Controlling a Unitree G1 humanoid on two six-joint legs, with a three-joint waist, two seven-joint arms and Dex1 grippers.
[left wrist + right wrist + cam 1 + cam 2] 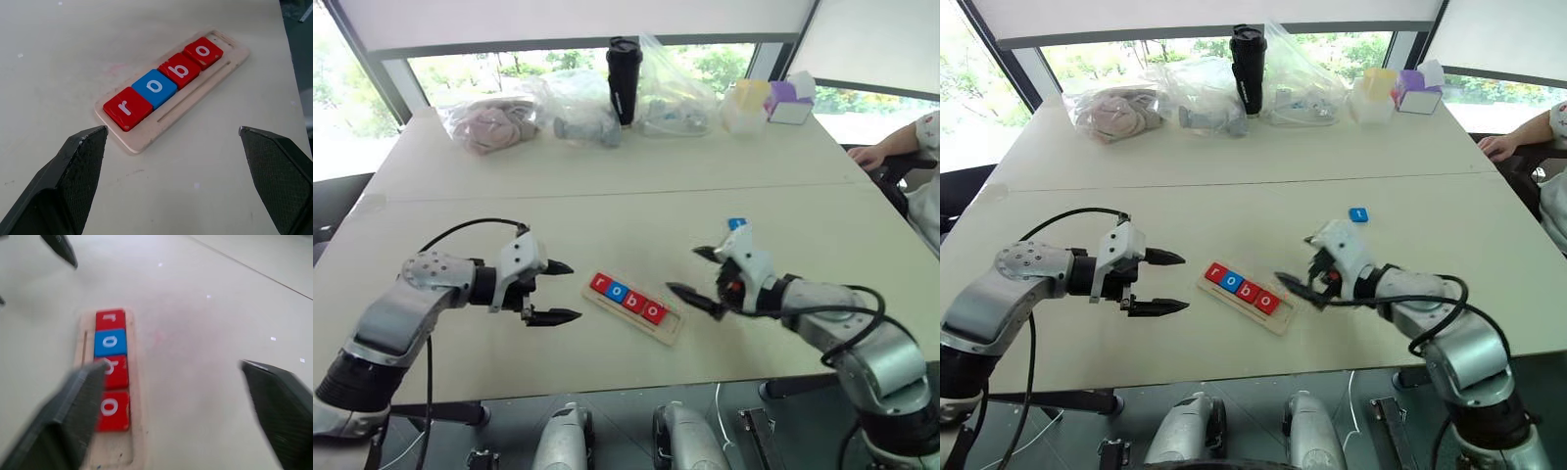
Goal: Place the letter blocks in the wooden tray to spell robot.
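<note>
Close to the near edge of the tabletop (607, 211), about midway along it, lies the wooden tray (146, 138), set at a slant. Four letter blocks sit flat in it, side by side and touching: a red r (127, 108), a blue o (154, 87), a red b (179, 70) and a red o (203, 51), with one slot at the tray's right end bare. The left gripper (554, 291) hangs just beside the tray's left end, pointing toward it, its two black fingers (78, 166) spread wide with nothing between them and touching nothing. The right gripper (698, 273) hangs just beside the tray's right end, also pointing at it, its fingers wide apart and empty; in the right wrist view one finger (78, 404) overlaps the b block, but whether it touches cannot be told. Farther out, on the right half of the tabletop and well apart from the tray, a fifth blue block (1358, 214) lies flat by itself; its letter is too small to read. Along the far edge stand clear plastic bags (494, 122) with things inside, a black tumbler (624, 80) and a few small boxes (769, 101). At the right edge, a person's hand (869, 155) rests by the table.
</note>
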